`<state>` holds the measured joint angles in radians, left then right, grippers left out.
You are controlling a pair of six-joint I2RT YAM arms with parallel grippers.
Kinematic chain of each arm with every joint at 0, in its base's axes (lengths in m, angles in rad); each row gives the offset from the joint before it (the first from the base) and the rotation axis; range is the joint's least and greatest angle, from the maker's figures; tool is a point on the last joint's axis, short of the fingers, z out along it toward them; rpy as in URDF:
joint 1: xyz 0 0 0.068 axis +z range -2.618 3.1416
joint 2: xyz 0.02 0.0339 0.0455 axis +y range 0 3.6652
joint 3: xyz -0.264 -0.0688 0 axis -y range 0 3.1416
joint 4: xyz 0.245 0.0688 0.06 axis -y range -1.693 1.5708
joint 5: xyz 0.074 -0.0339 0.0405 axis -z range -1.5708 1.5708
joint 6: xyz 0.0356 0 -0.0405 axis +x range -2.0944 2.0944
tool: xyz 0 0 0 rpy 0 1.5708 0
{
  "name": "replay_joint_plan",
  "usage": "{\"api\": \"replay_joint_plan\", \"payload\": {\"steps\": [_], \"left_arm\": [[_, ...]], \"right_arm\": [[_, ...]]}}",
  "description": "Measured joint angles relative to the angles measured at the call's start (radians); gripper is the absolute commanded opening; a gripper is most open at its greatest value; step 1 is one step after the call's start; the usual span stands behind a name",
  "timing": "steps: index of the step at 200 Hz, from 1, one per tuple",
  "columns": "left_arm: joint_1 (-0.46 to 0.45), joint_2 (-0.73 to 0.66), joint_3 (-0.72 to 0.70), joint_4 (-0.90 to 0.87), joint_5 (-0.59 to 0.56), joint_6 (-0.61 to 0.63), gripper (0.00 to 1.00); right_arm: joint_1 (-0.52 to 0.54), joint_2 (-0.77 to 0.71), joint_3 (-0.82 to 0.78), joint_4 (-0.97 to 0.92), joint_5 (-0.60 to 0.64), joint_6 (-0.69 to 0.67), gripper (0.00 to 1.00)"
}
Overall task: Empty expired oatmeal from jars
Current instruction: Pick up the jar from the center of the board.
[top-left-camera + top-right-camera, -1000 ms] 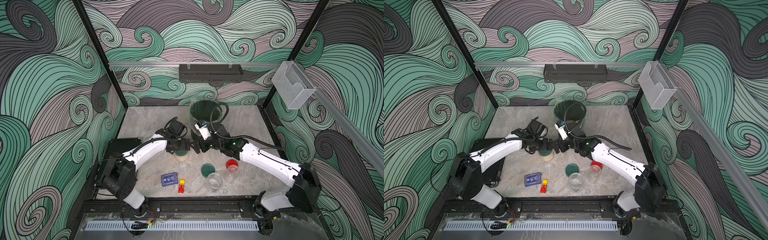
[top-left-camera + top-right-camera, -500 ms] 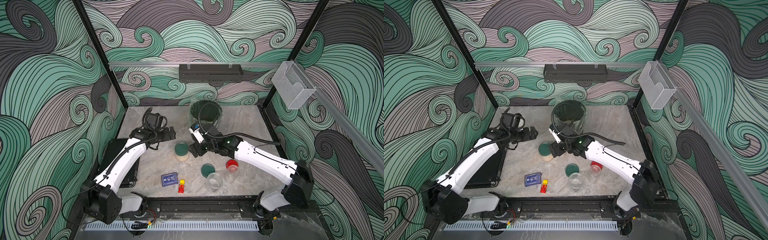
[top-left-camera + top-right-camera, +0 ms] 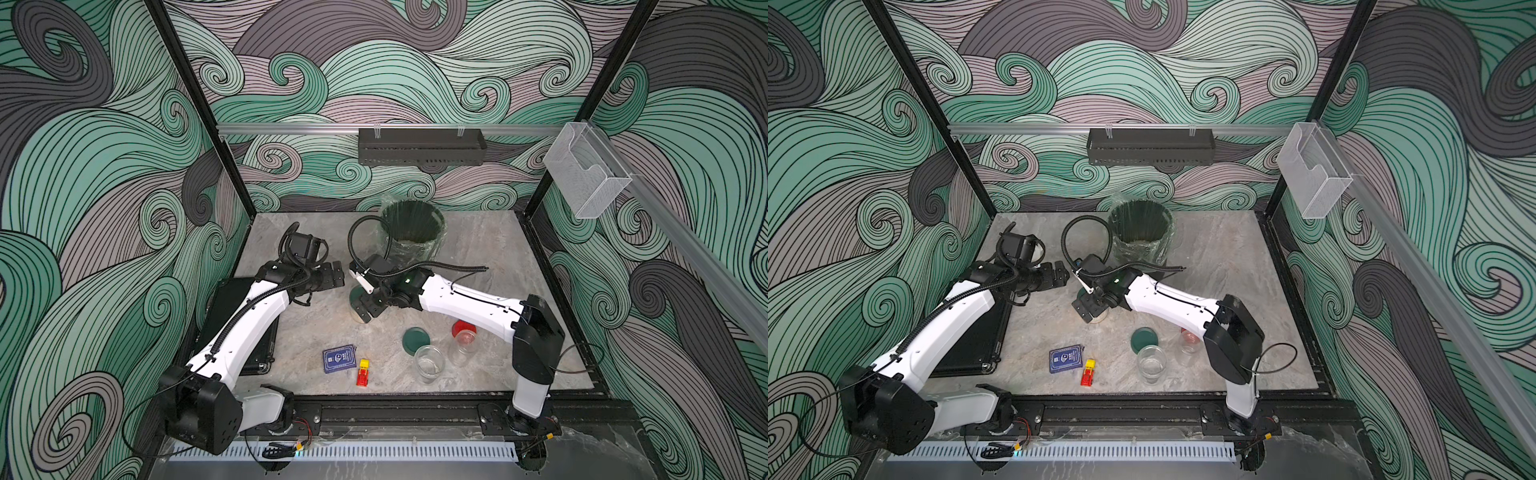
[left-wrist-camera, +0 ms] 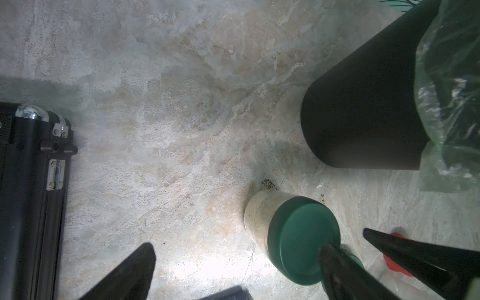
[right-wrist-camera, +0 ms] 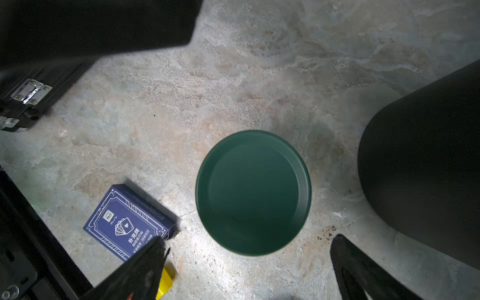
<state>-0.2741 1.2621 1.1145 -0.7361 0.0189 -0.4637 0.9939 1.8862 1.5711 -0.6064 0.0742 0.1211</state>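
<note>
Oatmeal packs the one closed jar, pale flakes showing through its clear wall under a dark green lid, as it stands upright on the grey desk just in front of the black bin with its clear liner. The right fingers hang over that lid, released and spread wider than it, one to each side, with desk showing between each fingertip and the rim in the right wrist view; in both top views they hide part of the jar. The left fingers are released too, spread wide with nothing held between them, held just left of the jar on the side of the black case that lies flat along the desk's left edge. What looks like a thin tan layer lies at the bin's bottom. Nearer the front an open jar stands upright and looks all but empty, a loose green lid lying flat just behind it. Just right of these stands a third jar with a red lid, its glass clear, partly hidden by the right arm in a top view. A blue card deck and a small red and yellow toy car lie left of the open jar, near the front edge
</note>
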Motion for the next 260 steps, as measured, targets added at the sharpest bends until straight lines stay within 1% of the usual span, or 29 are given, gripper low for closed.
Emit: {"api": "replay_joint_plan", "payload": {"steps": [34,92,127,150,169,182,189,198,222,244,260], "left_arm": [[0.006,0.0,0.003,-0.002,0.0,0.004,0.99],[0.011,0.0,0.004,-0.005,0.0,0.008,0.99],[0.012,-0.001,0.004,-0.006,-0.005,0.008,0.99],[0.013,-0.003,0.003,-0.006,-0.007,0.008,0.99],[0.013,-0.004,0.003,-0.003,-0.003,0.008,0.99],[0.013,-0.005,0.003,-0.003,-0.002,0.012,0.99],[0.013,-0.008,0.003,-0.003,0.0,0.018,0.98],[0.013,-0.016,0.003,-0.004,0.002,0.028,0.98],[0.011,-0.064,0.004,-0.001,0.019,0.064,0.99],[-0.005,-0.142,0.003,0.032,0.034,0.109,0.99],[-0.047,-0.207,-0.005,0.076,0.039,0.163,0.99]], "right_arm": [[0.0,0.073,0.053,-0.012,-0.002,-0.014,0.99],[-0.001,0.188,0.129,-0.035,0.061,-0.021,0.99],[-0.001,0.211,0.139,-0.042,0.064,-0.016,0.99],[-0.001,0.225,0.158,-0.039,0.066,-0.01,0.89],[-0.002,0.231,0.166,-0.034,0.064,-0.003,0.76],[-0.002,0.231,0.166,-0.034,0.063,0.001,0.73],[-0.002,0.231,0.166,-0.034,0.062,0.005,0.7],[-0.002,0.225,0.161,-0.034,0.057,0.014,0.67],[-0.006,0.17,0.111,-0.05,0.034,0.036,0.64],[-0.013,0.05,0.052,-0.079,0.008,0.049,0.63],[-0.032,-0.073,0.013,-0.087,-0.021,0.061,0.62]]}}
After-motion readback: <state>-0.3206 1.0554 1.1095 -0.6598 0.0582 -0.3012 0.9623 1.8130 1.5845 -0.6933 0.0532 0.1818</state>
